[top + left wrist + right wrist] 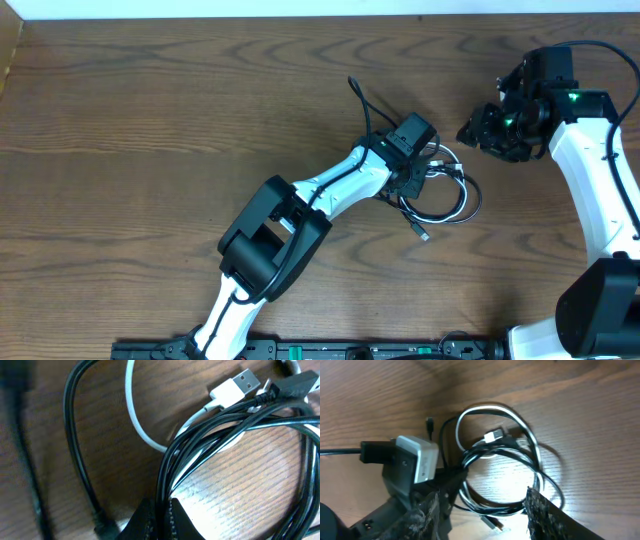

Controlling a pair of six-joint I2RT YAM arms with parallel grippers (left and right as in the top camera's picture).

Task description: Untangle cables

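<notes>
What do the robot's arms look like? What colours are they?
The left arm and right arm are white tubes with chunky black joints. A black wire runs along the left one. A small green light glows near the right wrist. The right gripper is black, and its fingers look rough.

1. The worktop is bare along its left edge and far-left corner.
2. The left arm slants from the near edge to the centre and bars crossing.
3. The left hand, clamped on the cables, blocks their left side.
4. The right hand, its jaws apart, crowds the side of the cables towards the far-right corner.
</notes>
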